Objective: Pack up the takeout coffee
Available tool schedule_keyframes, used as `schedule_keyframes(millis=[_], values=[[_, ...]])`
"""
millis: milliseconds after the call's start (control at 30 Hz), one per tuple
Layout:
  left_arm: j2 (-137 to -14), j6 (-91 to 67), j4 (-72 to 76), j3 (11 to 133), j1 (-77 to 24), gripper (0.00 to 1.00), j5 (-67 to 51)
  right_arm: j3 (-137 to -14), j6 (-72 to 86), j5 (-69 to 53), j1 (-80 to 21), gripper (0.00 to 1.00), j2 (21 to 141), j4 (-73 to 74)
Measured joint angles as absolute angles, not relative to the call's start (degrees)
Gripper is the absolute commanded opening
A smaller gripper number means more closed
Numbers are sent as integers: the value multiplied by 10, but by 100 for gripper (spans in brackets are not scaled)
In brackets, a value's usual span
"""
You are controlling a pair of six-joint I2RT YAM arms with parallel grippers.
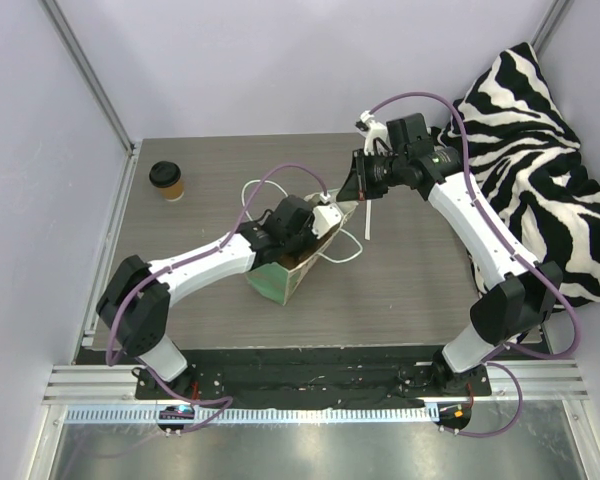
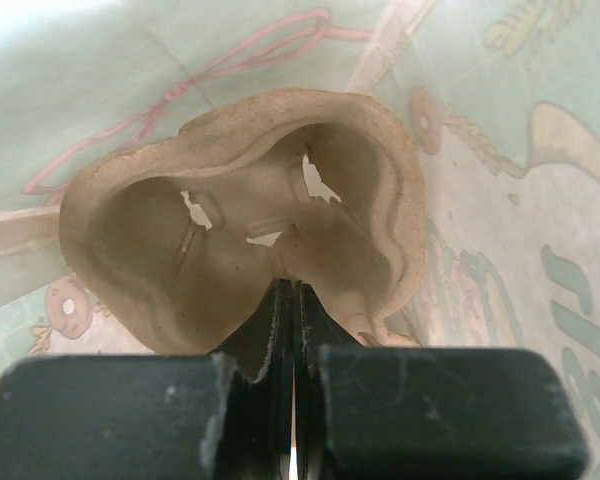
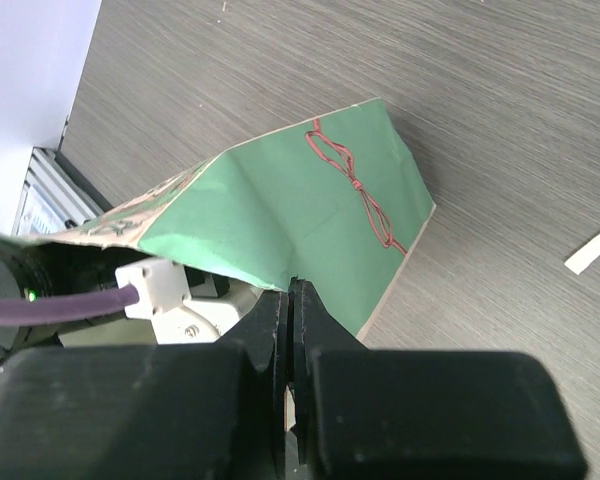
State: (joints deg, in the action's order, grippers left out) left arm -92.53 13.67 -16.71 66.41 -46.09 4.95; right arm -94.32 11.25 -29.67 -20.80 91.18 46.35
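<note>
The takeout coffee point(image 1: 167, 181), a tan cup with a black lid, stands upright at the table's far left, apart from both arms. A mint-green paper bag point(image 1: 278, 281) stands mid-table with its mouth facing up. My left gripper point(image 2: 289, 286) reaches inside the bag point(image 2: 500, 200) and is shut on the rim of a brown pulp cup carrier point(image 2: 150, 250). My right gripper point(image 3: 289, 286) is shut on the bag's upper rim point(image 3: 310, 220), holding the mouth up. In the top view the right gripper point(image 1: 358, 195) sits just right of the bag's mouth.
A zebra-striped cloth point(image 1: 540, 140) fills the right side beyond the table point(image 1: 400, 280). A white paper strip point(image 1: 366, 222) lies near the right gripper and shows in the right wrist view as a white strip point(image 3: 592, 250). White string handles point(image 1: 345, 255) trail from the bag.
</note>
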Motion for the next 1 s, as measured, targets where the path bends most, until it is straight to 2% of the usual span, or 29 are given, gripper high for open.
schedule_keyframes(millis=[700, 733, 867, 1000], values=[[-1018, 125, -276, 777, -469, 0, 88, -943, 138, -222, -206, 1, 919, 463], [-1016, 126, -277, 777, -469, 1, 88, -943, 139, -222, -206, 1, 919, 463], [-993, 126, -296, 778, -468, 13, 74, -943, 140, -216, -206, 1, 919, 460], [-969, 122, -331, 819, -468, 13, 58, -943, 142, -210, -206, 1, 919, 446]])
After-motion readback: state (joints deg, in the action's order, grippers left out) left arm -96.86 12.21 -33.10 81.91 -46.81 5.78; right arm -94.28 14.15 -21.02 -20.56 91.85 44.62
